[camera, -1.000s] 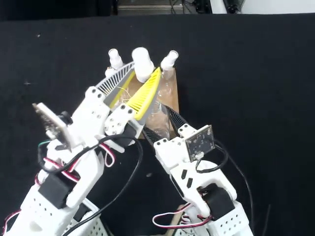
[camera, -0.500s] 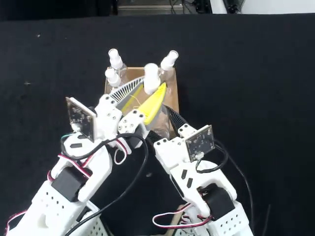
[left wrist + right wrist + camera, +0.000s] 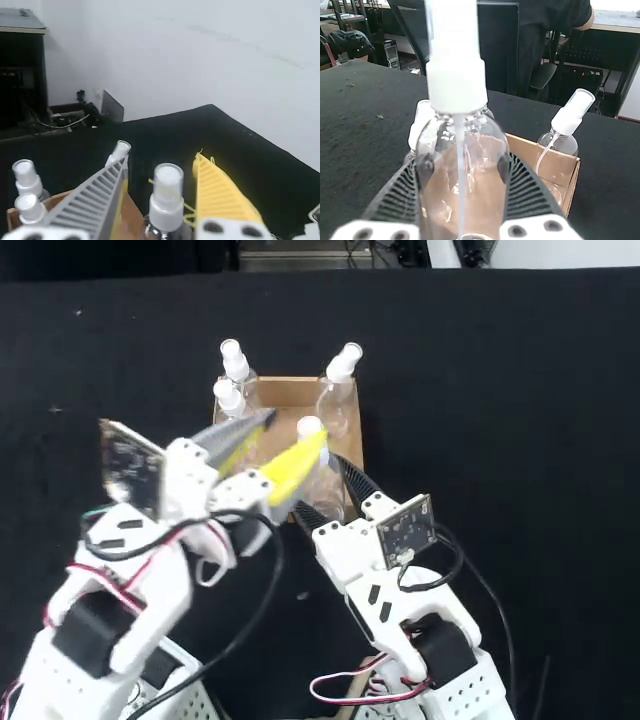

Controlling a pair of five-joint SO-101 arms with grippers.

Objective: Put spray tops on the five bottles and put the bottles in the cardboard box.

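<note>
Right tool [image 3: 463,166] is clamped tight on a clear bottle [image 3: 457,130], black fingers pressed to both sides of its body, holding it upright at the near edge of the cardboard box [image 3: 285,390]. Over it sits the left tool [image 3: 296,427], spread wide, grey finger on one side and yellow finger on the other, straddling the white spray top [image 3: 167,187] with gaps on both sides. Three more capped bottles [image 3: 343,375] stand in the box on the black table [image 3: 500,390].
</note>
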